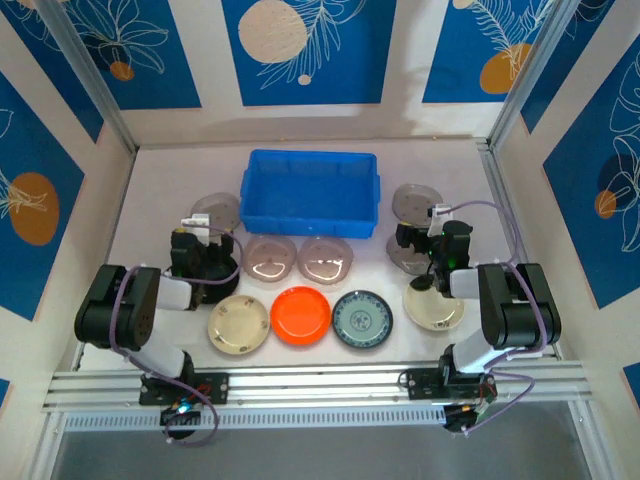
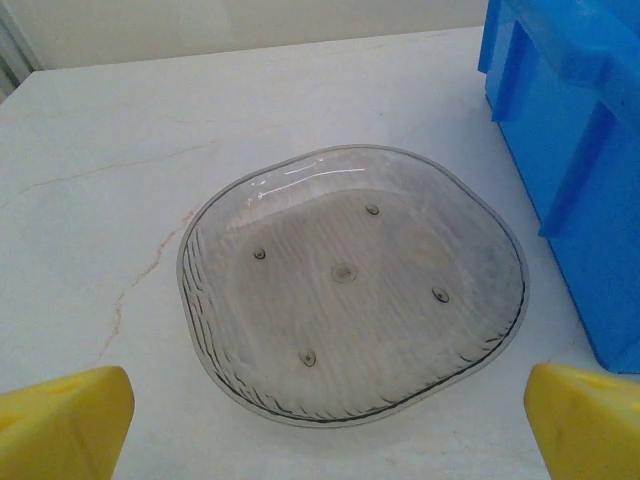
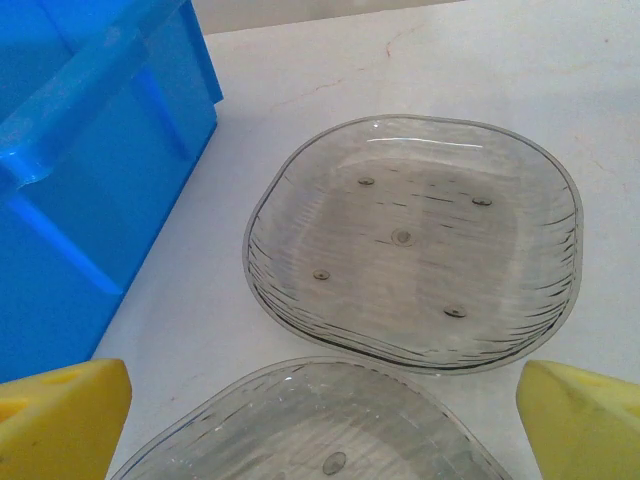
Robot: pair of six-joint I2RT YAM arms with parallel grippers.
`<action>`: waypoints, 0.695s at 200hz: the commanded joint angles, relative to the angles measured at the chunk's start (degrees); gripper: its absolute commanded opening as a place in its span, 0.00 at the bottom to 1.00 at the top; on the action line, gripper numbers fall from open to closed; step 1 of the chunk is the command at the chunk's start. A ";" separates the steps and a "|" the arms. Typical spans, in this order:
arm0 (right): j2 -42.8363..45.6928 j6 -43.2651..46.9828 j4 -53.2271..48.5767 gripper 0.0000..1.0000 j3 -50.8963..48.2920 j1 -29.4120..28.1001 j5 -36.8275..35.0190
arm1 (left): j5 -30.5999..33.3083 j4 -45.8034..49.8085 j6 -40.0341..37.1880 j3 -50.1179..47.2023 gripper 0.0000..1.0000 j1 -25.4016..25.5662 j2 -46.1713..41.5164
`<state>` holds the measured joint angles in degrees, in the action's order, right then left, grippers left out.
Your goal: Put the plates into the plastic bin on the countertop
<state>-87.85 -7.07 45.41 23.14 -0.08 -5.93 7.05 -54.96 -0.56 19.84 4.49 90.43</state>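
Bin [image 1: 310, 190] at counter [image 1: 160, 180] back edge; plates [image 1: 301, 314] all outside it, on the counter. Left gripper [image 2: 325, 425], right gripper [image 3: 320, 420]: jaws wide, unloaded.

One blue bin [image 1: 310, 190] far in the middle, five see-through grey plates [image 1: 270, 257], one far left, two in the middle, two on the right, two cream plates [image 1: 238, 323], one orange plate [image 1: 300, 314], one blue-green patterned plate [image 1: 362, 318], two robot arms [image 1: 130, 310]

No readable text, labels or numbers anywhere.
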 commanded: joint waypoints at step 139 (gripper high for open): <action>0.67 0.90 0.35 0.99 0.98 0.09 0.84 | -1.07 0.21 -1.16 1.01 1.00 -0.86 -0.87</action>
<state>-87.85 -7.07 45.43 23.14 -0.08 -5.91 7.05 -54.74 -0.58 20.10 4.49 90.43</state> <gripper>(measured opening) 0.991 0.997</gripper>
